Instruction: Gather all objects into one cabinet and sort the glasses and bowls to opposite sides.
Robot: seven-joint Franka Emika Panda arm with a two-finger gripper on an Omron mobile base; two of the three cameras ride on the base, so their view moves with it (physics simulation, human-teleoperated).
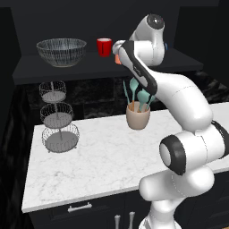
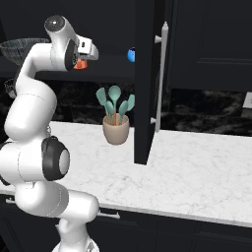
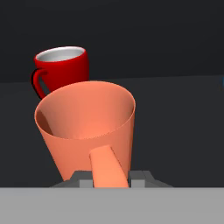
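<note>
Orange fills the lower half of the hand view: the orange mug (image 3: 85, 131) sits right in front of the gripper (image 3: 109, 180), its handle running down between the 2 grey fingertips (image 3: 83, 179), which stand narrow on either side of it. Whether the pads actually press the handle I cannot tell, so this looks like the closing stage of a grasp on the mug by its handle. Just beyond the mug, and a little to one side, stands the red cup (image 3: 61, 70), its own handle turned away from the mug; the 2 vessels look close but apart. From the left base view the gripper is up at the shelf of the black upper cabinet (image 1: 107, 67), with the red cup (image 1: 104, 46) beside the hand and the striped see-through bowl (image 1: 61, 51) further off on the same shelf. From the right base view the small blue bowl (image 2: 131, 54) sits on the shelf on the far side of the hand from the large bowl, next to the open cabinet door (image 2: 146, 83). My judgement: the glasses are being grouped, and the next move calls for a secure hold, a small lift clear of the shelf, and care not to knock the red cup.
</note>
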